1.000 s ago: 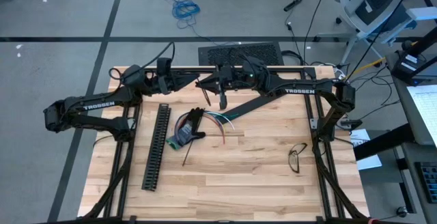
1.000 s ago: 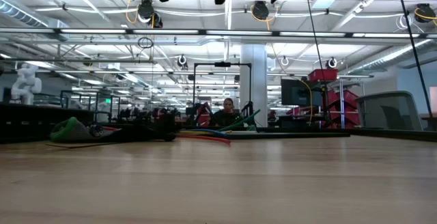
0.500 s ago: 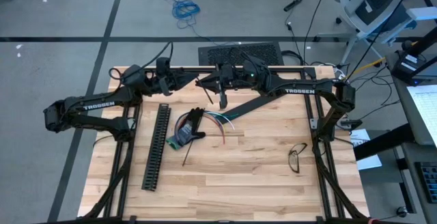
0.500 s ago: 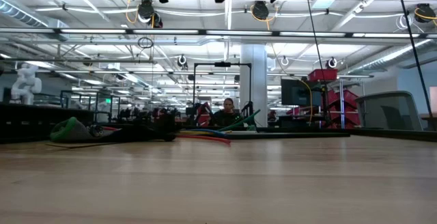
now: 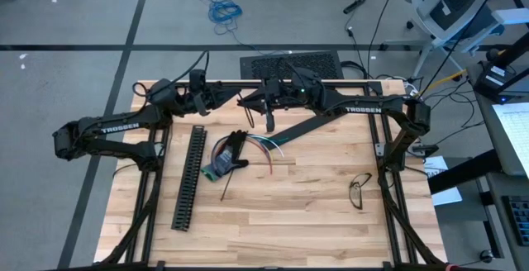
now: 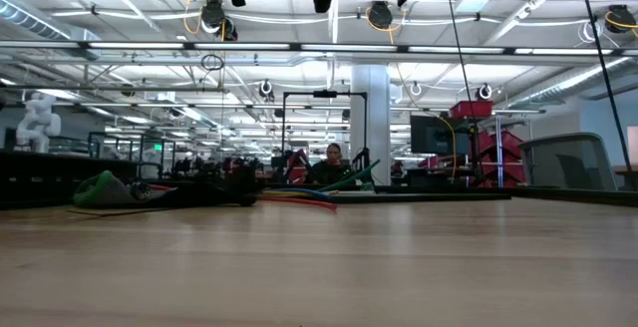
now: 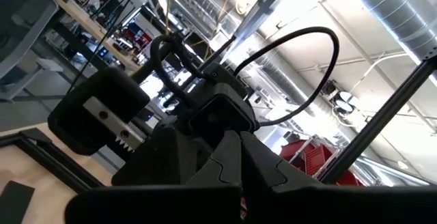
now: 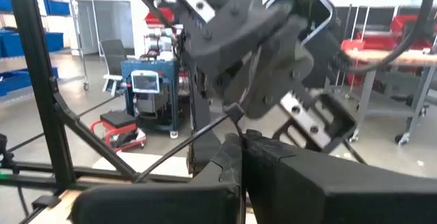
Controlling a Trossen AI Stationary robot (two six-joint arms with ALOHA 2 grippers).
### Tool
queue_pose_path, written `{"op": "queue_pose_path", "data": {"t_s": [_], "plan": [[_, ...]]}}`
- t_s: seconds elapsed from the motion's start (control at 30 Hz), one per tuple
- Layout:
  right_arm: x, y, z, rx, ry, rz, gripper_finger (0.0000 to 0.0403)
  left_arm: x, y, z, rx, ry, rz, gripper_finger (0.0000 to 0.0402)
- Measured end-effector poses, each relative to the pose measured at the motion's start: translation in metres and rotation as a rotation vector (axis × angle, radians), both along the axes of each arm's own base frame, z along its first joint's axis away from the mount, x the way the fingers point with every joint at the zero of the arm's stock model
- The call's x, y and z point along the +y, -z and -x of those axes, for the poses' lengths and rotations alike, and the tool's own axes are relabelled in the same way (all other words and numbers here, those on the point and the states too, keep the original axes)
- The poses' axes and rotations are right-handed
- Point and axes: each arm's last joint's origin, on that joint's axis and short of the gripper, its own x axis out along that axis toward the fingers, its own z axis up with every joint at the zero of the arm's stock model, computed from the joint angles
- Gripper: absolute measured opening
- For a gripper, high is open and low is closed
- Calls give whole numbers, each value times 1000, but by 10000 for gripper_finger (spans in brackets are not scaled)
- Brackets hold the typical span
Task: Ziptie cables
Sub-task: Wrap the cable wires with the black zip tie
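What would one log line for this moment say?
left end effector: shut, raised, back edge | right end effector: shut, facing it | cables: loose on table

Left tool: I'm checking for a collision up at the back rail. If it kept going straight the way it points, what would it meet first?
Probably the right tool. The left tool is shut and points along the back rail straight at it, close ahead; how level they are is unclear.

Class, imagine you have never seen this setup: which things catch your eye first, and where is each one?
The two dark arms meet at the table's far edge, the left gripper and right gripper raised nose to nose, jaws shut on a thin black zip tie. Below them the colourful cables sprawl mid-table, beside a long black slotted channel. A pair of glasses lies alone toward the right.
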Motion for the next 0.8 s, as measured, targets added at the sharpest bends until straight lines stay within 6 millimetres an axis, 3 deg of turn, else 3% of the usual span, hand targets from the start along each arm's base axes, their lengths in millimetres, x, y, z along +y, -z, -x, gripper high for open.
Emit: {"op": "queue_pose_path", "data": {"t_s": [0.33,0.8], "plan": [[1,13,0,127,-1,-29,0,9,-1,4,-13,-57,1,0],[2,25,1,256,-8,-63,0,22,-16,32,-71,-179,-50,0]]}}
